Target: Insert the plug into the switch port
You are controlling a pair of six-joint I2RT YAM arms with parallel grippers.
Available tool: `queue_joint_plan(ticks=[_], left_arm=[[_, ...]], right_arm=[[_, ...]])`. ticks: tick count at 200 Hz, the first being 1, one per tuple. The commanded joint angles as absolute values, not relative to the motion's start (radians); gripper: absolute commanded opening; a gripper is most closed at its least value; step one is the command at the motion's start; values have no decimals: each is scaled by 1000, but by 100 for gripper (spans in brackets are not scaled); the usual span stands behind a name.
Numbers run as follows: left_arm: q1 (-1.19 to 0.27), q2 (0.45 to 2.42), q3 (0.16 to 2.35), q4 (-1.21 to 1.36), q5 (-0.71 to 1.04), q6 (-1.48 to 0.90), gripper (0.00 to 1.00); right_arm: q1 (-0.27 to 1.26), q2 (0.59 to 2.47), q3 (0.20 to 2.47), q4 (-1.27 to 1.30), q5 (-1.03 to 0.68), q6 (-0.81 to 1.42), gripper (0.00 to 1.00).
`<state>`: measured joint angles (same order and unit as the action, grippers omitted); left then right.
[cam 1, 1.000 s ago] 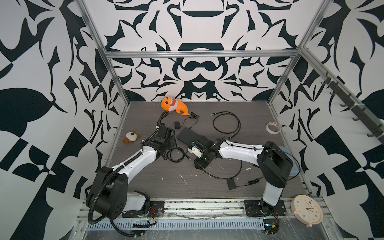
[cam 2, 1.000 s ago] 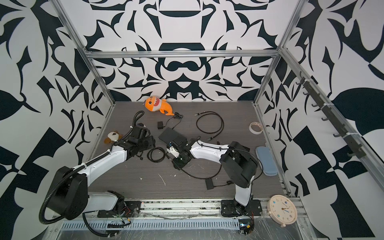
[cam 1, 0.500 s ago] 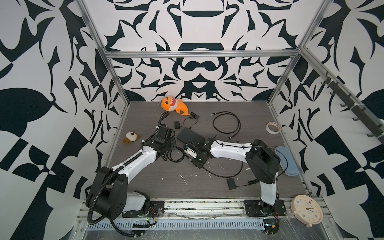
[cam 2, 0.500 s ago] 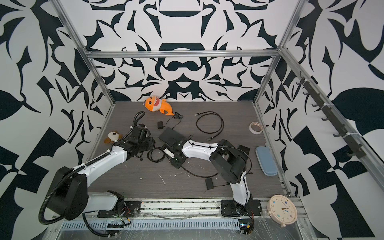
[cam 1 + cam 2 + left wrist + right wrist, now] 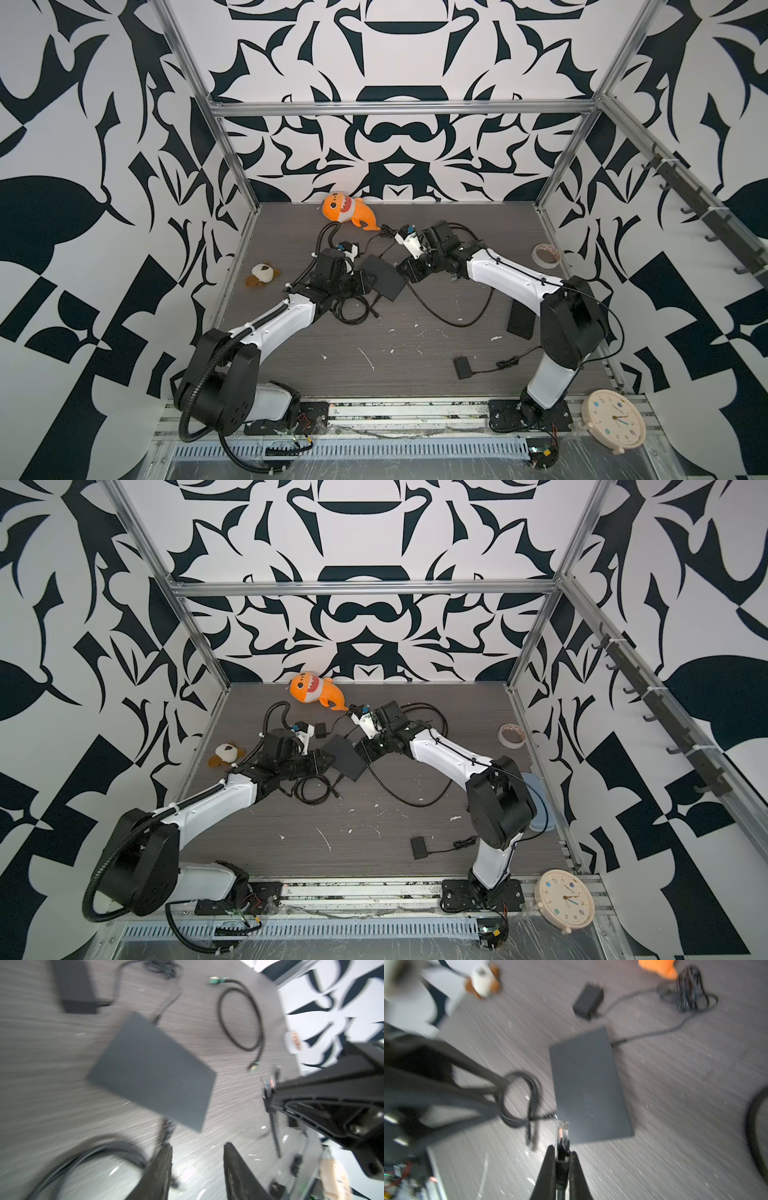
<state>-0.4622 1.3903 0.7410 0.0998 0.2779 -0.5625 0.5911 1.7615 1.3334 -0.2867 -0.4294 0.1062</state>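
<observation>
Right jaws are seen clamped on the black boot of the clear network plug (image 5: 562,1130), whose tip is pointed at one edge of the network switch (image 5: 588,1088). Whether tip and housing touch cannot be told through the blur, but the whole plug is seen outside the housing. Left jaws are held apart with nothing between them, their fingers (image 5: 163,1169) set above the surface (image 5: 415,353) beside the switch.

In both top views the flat dark switch is found near the middle of the surface, with the right jaws at its 3 o'clock and the left jaws at its 9 o'clock. A coiled black cable (image 5: 351,309) is laid at its 7 o'clock. An orange shark plush (image 5: 347,210) is placed at 11 o'clock of the surface, a tape roll (image 5: 546,257) at 2 o'clock, and a small black box (image 5: 462,368) with a thin lead at 5 o'clock.
</observation>
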Motion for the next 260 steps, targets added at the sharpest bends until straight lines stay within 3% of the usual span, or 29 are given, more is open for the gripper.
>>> queue_joint_plan(ticks=[1, 68, 165, 223, 260], left_arm=[[-493, 1448, 740, 303, 346, -612, 44], [-534, 1593, 804, 456, 358, -670, 44], [-534, 1562, 814, 432, 449, -641, 41], [-534, 1625, 816, 567, 453, -722, 43], [-534, 1673, 832, 616, 463, -755, 31]], right_arm=[[573, 1753, 1332, -127, -541, 207, 8], [538, 1775, 1311, 34, -589, 351, 8], [512, 1766, 1250, 119, -594, 431, 8], [508, 1746, 1189, 230, -606, 535, 7], [503, 1730, 1145, 317, -624, 616, 7]])
